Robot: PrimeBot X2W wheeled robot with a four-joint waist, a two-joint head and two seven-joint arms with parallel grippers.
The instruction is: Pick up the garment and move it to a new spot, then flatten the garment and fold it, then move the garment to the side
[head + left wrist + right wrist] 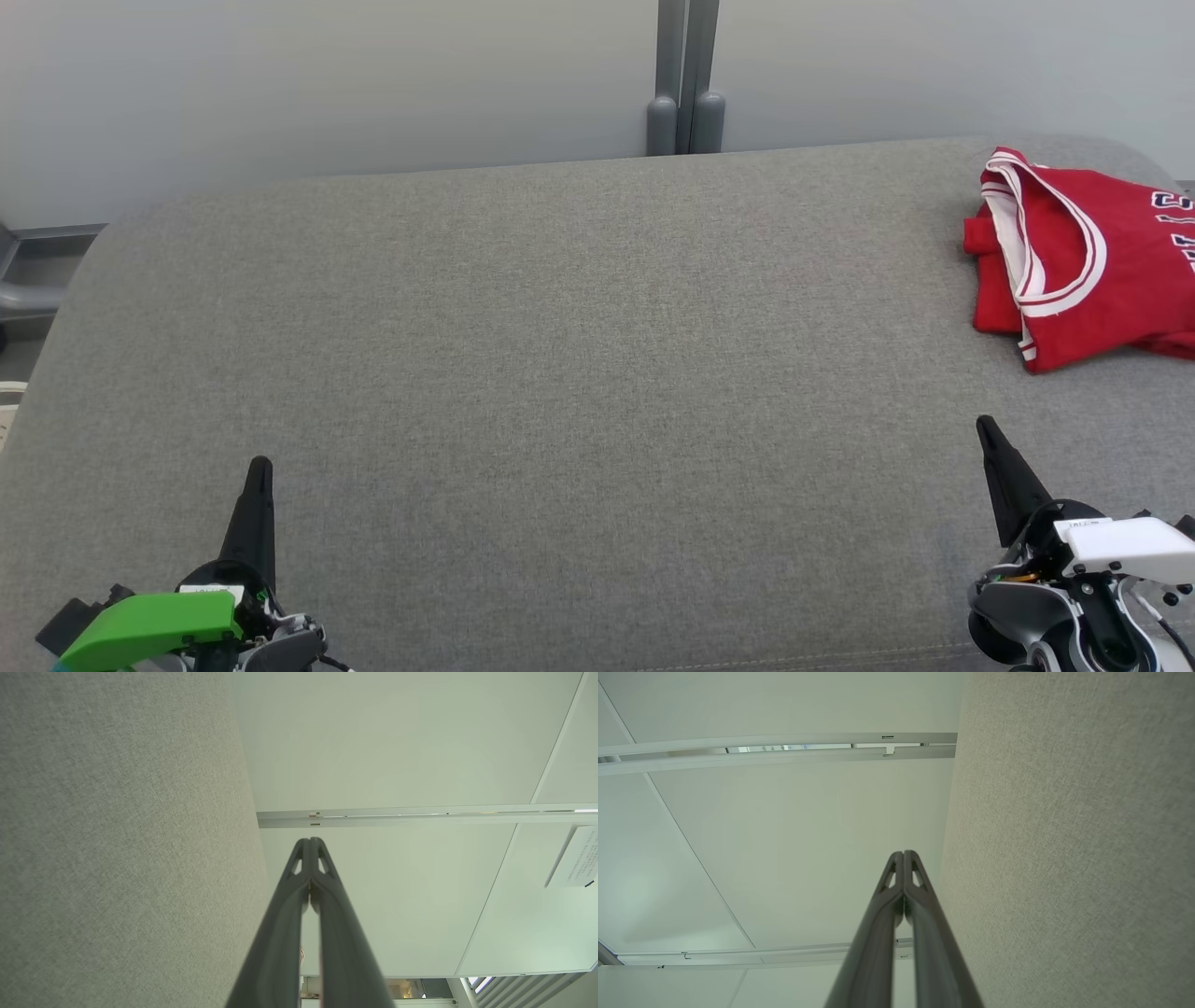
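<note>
i judge the task done: the folded red white-trimmed jersey (1092,271) lies far right on the grey fabric surface (560,373), with my left gripper (260,464) and right gripper (982,425) both pressed together, empty.

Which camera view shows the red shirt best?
The head view: the red shirt lies at the far right of the grey cushion, its white trim clear, though the picture edge cuts it off. Both wrist views face the cushion and pale wall panels instead.
</note>
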